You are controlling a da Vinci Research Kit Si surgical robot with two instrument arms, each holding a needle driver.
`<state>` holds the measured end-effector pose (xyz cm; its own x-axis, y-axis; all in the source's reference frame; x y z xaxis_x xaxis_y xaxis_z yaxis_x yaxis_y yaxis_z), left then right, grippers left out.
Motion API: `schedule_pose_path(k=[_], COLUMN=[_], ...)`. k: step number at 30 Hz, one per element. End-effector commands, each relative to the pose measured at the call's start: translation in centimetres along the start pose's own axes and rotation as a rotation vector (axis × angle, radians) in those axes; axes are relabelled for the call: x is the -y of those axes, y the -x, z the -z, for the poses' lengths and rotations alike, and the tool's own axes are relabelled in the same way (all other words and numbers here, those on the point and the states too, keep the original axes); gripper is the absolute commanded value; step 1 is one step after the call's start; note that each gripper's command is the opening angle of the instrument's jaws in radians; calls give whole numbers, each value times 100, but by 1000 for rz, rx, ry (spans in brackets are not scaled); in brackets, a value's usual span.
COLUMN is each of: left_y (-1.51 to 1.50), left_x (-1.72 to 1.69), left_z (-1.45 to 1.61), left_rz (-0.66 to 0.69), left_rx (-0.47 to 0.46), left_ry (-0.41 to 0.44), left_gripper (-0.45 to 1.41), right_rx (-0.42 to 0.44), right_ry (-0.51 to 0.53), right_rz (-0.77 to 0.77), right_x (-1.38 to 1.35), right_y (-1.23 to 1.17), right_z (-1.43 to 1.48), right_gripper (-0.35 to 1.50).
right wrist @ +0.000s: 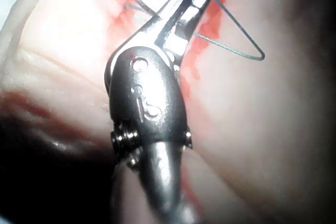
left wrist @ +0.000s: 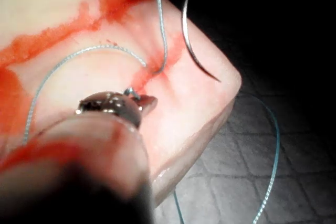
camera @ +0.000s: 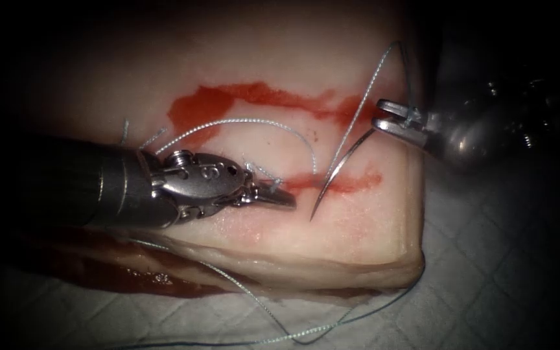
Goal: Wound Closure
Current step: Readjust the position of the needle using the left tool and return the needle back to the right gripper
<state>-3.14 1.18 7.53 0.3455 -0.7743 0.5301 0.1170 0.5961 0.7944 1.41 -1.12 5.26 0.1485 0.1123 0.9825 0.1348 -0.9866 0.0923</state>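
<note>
The right arm's steel needle driver (camera: 384,115) was clamped on the swaged end of the thin curved steel needle (camera: 338,170), which hung free above the pale pork tissue (camera: 358,233) near its right edge. The left arm's driver (camera: 279,196) lay closed, apparently empty, at the red-stained cut (camera: 332,185). The slack blue-grey thread (camera: 254,121) could have snagged on either driver, and so far back a grip risked the needle swivelling.

Right tool (camera: 387,116) sits off the tissue's (camera: 273,71) right end, jaws clamped on the needle (camera: 338,170) near its thread end. Needle hangs down-left over the cut (camera: 332,185), tip free. Left tool (camera: 273,194) is left of it, on the cut. Thread (camera: 254,123) loops between them and trails onto the cloth (camera: 487,259) in front.
</note>
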Motion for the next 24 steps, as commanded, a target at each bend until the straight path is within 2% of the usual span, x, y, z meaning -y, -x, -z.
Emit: schedule_pose_path(k=[1, 3, 5, 7, 10, 13, 18, 20, 24], left_y=[3, 8, 11, 14, 19, 19, 10, 7, 5], left_x=[-2, 0, 2, 5, 10, 16, 11, 7, 0], left_z=[-3, 2, 6, 8, 8, 2, -7, -10, -8], left_rz=[21, 110, 190, 270, 288, 279, 145, 118, 91], left_rx=[13, 32, 54, 77, 91, 95, 58, 37, -12], left_ry=[2, -7, -27, -43, -53, -47, -7, 6, -11], left_gripper=[-45, -45, -16, 32, 59, 66, 66, 67, 41], right_rx=[-16, -37, -52, -61, -62, -53, -3, -8, -19], right_ry=[-16, -24, -19, -14, -18, 10, 107, 117, 140], right_rz=[-31, -72, -118, -158, -168, -153, -35, 20, 147], right_x=[-2, -3, -5, -6, -7, -5, 1, 3, 10], right_y=[-7, -10, -10, -11, -10, -6, 11, 15, 26], right_z=[-6, -7, -8, -8, -10, -16, -24, -25, -28], right_gripper=[-35, -35, -35, -35, -35, -35, -35, -35, -35])
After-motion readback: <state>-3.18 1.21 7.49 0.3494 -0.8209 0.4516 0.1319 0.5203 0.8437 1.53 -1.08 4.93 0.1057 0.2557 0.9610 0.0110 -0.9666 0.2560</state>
